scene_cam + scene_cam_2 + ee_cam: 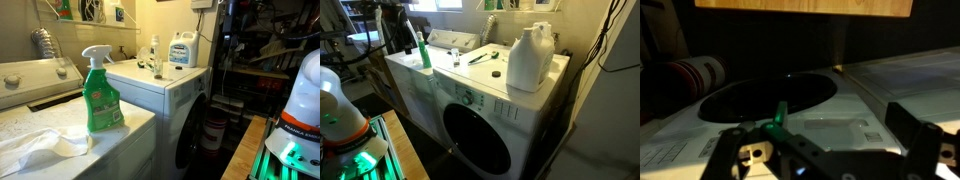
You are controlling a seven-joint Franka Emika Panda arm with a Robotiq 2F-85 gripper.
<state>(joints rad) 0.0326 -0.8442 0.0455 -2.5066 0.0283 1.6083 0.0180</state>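
In the wrist view my gripper (825, 140) is open and empty, its two dark fingers spread wide at the bottom of the frame. It points straight down at the front of a white front-loading washer, high above the round dark door (765, 95) and the pale drawer panel (830, 125). It touches nothing. The same door shows in both exterior views (475, 140) (195, 130). The arm's white body with a green light shows there (300, 100) (340, 110); the gripper itself is in view too.
A green spray bottle (100, 95) (423, 50) and a white cloth (40, 148) sit on the neighbouring machine's top. A white detergent jug (530, 60) (182, 50), a small clear bottle (155, 55), a black cap (496, 73) and a green tool (480, 57) lie on the washer top.
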